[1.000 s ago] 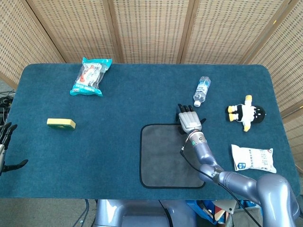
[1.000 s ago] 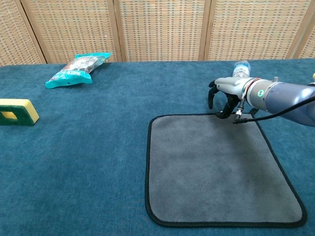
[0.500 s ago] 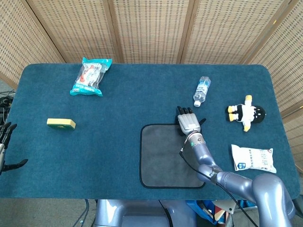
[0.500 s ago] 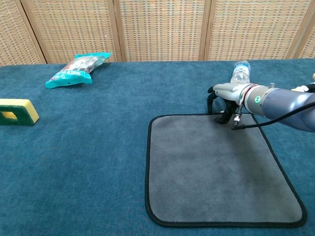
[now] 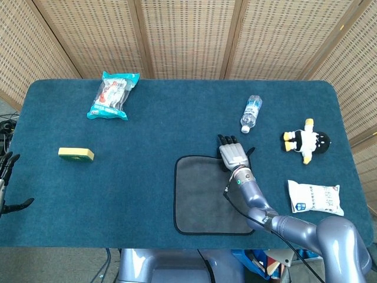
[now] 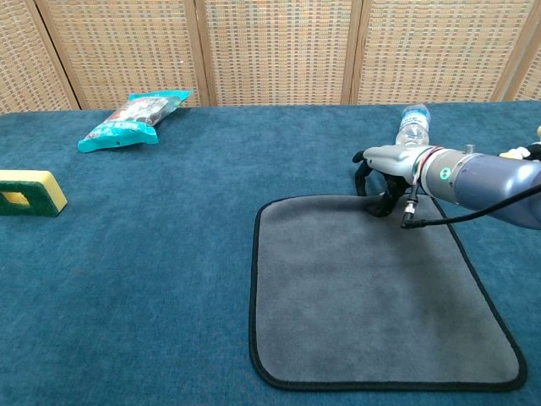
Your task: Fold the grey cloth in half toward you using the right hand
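The grey cloth (image 5: 203, 197) with a black hem lies almost flat on the blue table near the front edge, right of centre; the chest view shows the grey cloth (image 6: 363, 296) spread out. My right hand (image 5: 232, 152) hangs palm down over the cloth's far edge, near its far right corner. In the chest view the right hand (image 6: 382, 173) curls its fingers down, with the tips touching that hem. The cloth's far edge is slightly raised at the fingers. My left hand (image 5: 7, 177) sits off the table's left edge, fingers apart, holding nothing.
A water bottle (image 5: 251, 113) lies just beyond the right hand. A penguin plush (image 5: 306, 140) and a white packet (image 5: 315, 197) are at the right. A teal snack bag (image 5: 113, 94) and a yellow sponge (image 5: 76, 154) lie on the left half.
My right hand has drawn slightly toward me and a little left, settling lower onto the cloth's far edge. The cloth's far edge has buckled up slightly, and the left hand has hardly moved.
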`<state>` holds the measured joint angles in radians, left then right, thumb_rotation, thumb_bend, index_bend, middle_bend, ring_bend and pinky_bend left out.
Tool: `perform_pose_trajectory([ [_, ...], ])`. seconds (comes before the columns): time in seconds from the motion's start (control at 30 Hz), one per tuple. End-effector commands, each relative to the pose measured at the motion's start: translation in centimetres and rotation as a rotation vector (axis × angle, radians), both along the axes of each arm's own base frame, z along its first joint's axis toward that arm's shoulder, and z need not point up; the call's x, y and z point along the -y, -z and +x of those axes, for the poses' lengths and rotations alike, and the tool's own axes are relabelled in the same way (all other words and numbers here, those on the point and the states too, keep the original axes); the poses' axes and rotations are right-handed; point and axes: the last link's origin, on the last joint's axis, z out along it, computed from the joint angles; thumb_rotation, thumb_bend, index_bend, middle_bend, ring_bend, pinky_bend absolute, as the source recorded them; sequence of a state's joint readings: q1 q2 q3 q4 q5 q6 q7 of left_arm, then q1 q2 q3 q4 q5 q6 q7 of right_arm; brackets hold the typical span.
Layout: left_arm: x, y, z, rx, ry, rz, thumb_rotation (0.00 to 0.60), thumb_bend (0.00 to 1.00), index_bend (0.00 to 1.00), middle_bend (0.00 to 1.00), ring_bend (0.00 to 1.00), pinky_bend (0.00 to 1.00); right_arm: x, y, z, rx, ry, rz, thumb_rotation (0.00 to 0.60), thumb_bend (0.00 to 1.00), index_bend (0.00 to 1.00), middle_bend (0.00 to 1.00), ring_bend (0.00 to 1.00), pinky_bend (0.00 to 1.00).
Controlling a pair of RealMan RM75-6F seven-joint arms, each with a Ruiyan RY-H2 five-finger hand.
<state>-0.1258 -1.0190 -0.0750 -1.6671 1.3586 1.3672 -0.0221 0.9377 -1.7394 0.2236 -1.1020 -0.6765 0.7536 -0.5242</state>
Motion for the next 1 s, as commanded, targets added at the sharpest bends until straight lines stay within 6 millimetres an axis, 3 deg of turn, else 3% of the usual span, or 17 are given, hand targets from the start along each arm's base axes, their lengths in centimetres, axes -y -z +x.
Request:
perform_pose_trajectory([
  [0.03, 0.0, 0.0, 0.0, 0.0, 0.001, 0.0, 0.6, 0.14, 0.0, 0.0, 0.0, 0.0, 0.0, -0.1, -0.1, -0.001, 0.002, -0.003, 0.6, 0.49, 0.53, 0.0, 0.0, 0.0],
  [0.47, 0.0, 0.1, 0.1, 0.002, 0.007, -0.005, 0.6, 0.14, 0.0, 0.0, 0.0, 0.0, -1.6, -0.9, -0.2, -0.038, -0.089, -0.008, 0.6, 0.49, 0.59, 0.0, 0.0, 0.0],
  [1.0, 0.8, 0.2, 0.9, 0.009, 0.053, -0.026, 0.6, 0.14, 0.0, 0.0, 0.0, 0.0, -8.4, -3.0, -1.0, -0.054, -0.244, 0.03, 0.6, 0.54, 0.6, 0.0, 0.0, 0.0],
])
